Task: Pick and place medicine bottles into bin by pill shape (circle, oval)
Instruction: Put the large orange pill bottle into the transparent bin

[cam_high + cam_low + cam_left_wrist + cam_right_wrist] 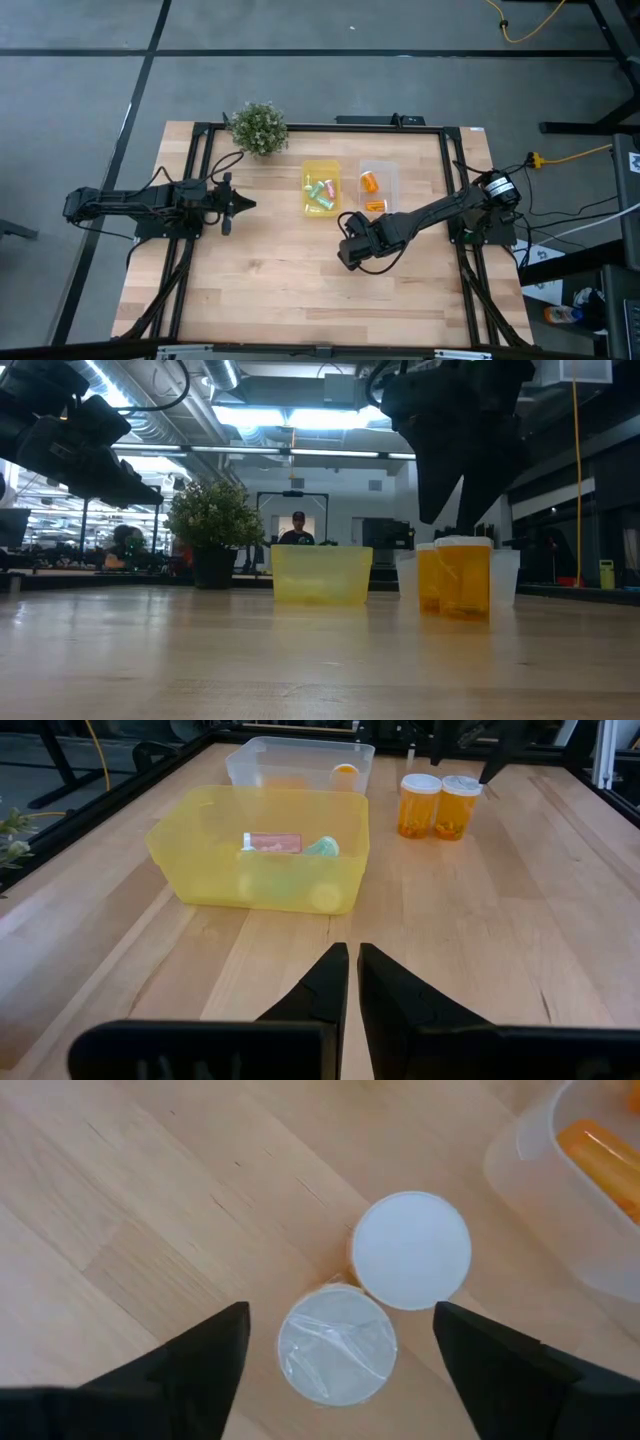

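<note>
Two orange bottles stand upright side by side on the table, one with a white cap (410, 1250) and one with a clear-looking cap (337, 1345). They also show in the low view (455, 576) and the left wrist view (440, 806). My right gripper (340, 1355) is open just above them, pointing down. Its fingers stand on either side of the clear-capped bottle and touch nothing. In the high view my right gripper (350, 245) hides both bottles. My left gripper (353, 985) is shut and empty above the table's left part (240, 205).
A yellow bin (321, 187) holds teal and pink vials (290, 845). A clear bin (379, 184) to its right holds orange bottles. A potted plant (258, 128) stands at the far edge. A person shows far behind the table (298, 530).
</note>
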